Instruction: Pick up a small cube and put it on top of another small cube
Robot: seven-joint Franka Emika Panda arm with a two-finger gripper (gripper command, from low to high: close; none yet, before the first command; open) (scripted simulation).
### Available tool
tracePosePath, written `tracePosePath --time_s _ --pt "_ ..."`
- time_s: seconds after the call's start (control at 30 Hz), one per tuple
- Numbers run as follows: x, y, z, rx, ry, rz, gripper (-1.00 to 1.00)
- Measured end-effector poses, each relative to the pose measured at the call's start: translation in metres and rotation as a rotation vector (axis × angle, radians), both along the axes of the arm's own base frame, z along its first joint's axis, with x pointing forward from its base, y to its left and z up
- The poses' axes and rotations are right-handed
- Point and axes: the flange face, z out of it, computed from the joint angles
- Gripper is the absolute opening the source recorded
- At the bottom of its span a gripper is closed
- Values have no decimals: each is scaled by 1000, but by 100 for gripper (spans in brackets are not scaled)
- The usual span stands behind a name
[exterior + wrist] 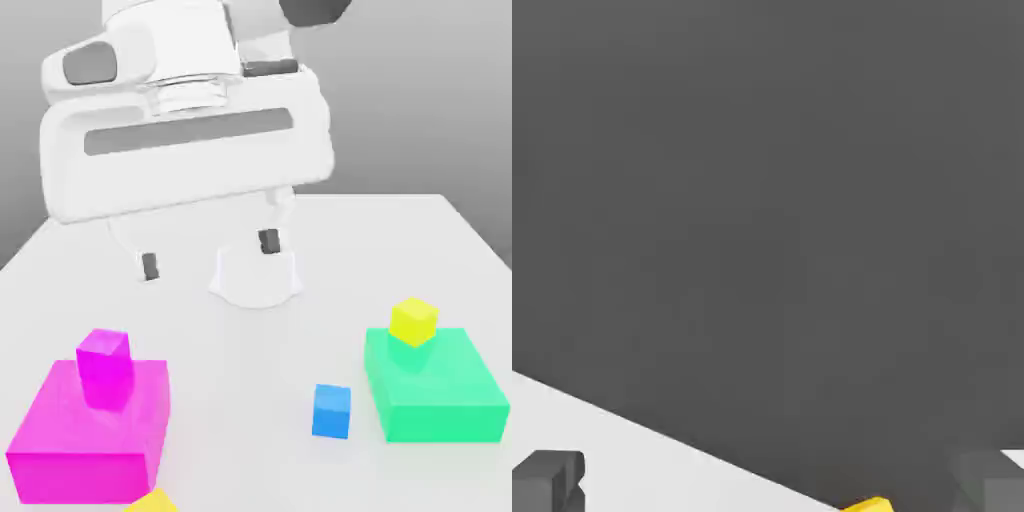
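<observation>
1. The golden-yellow cube [155, 502] is sitting on the white table [440, 250] at the bottom edge of the exterior view, just in front of the big magenta block [90, 430]; nothing is gripping it, so the pick-up is not yet done. A corner of it is also showing in the hand view.
2. The bright blue cube [331, 411] is resting bare on the table, between the magenta block and the big green block [435, 388], with nothing on top of it.
3. The gripper [208, 253] is hanging high above the table with its fingers spread wide and nothing between them, well apart from both cubes.
4. Judging from this, the whole task is still lying ahead: reaching, grasping, carrying and stacking.
5. A small magenta cube [104, 366] is sitting on the magenta block, and a lemon-yellow cube [414, 321] on the green block.
6. The table is plain and white, and the room behind is showing as flat grey.
</observation>
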Motion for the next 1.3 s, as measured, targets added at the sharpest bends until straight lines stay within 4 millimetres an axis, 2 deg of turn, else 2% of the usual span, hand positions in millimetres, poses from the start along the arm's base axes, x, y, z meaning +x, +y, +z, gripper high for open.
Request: tracePosePath --time_s 0.23,0.47,0.57,0.6,0.77,0.8,0.87,0.97,1.13,1.3 --pt "12 -21 -112 -83 130 132 0" --pt "3 -49 -211 -195 249 265 0" --pt "2 -52 -257 -207 259 278 0" --pt "2 -52 -270 -207 260 278 -100" --pt "1 -52 -270 -205 262 278 -100" --pt "1 -52 -277 -205 262 278 -100" --pt "2 -52 -261 -207 262 280 -100" --pt "0 -47 -221 -201 262 285 -100" --pt "-24 46 -193 -129 261 433 -100" --pt "-69 141 -164 -93 258 614 -100"
